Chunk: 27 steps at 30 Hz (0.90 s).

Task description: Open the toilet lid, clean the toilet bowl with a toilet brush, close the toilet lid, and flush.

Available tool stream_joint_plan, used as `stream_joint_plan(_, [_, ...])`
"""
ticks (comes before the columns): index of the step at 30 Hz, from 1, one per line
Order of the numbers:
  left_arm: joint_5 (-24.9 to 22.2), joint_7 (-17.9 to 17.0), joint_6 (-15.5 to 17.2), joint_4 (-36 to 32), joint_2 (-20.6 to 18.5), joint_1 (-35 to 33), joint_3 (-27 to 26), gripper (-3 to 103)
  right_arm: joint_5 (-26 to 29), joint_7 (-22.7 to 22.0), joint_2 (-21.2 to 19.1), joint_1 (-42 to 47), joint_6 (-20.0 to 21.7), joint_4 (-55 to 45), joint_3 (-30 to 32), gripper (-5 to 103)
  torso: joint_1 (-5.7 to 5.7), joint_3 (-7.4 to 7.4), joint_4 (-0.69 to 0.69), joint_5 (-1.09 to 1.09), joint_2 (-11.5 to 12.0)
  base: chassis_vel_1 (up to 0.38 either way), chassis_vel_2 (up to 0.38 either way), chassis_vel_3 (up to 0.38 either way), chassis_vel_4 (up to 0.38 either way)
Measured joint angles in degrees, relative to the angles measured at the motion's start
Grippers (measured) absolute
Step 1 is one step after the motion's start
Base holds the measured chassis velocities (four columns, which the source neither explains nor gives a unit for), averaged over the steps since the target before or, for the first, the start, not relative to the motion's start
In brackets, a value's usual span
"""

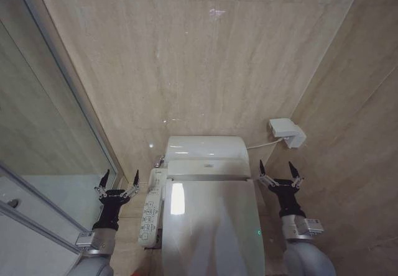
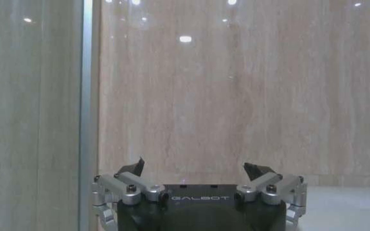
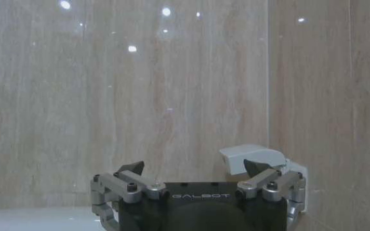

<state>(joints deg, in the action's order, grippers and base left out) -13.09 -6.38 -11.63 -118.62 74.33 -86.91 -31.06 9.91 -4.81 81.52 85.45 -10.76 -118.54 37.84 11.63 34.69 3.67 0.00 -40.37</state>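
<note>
Glossy smooth white plastic lid (image 1: 211,226); polished beige stone wall (image 1: 199,58) (veined, mirror-like); glass screen (image 1: 37,133), metal-framed; matt black tools, silvery metal links.

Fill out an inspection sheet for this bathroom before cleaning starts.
Surface: beige stone floor, bare beside the toilet.
Job's things: toilet lid shut, glossy; bowl hidden beneath.
Clutter: nothing seen.
Grippers: left gripper open, empty, beside the control panel; right gripper open, empty, on the lid's other side.
Cables: white cable runs from the toilet to the wall box.
Surroundings: stone walls, glass shower screen on the left.
</note>
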Motion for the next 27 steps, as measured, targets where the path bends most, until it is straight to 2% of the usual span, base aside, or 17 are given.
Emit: stream_joint_plan(27, [1.73, -0.80, 0.00, -2.16, 0.01, -2.94, -0.74, 100, 0.00, 0.00, 0.00, 0.00, 0.00, 0.00, 0.00, 100, 0.00, 0.00, 0.00, 0.00, 0.00, 0.000, 0.000, 0.000, 0.000])
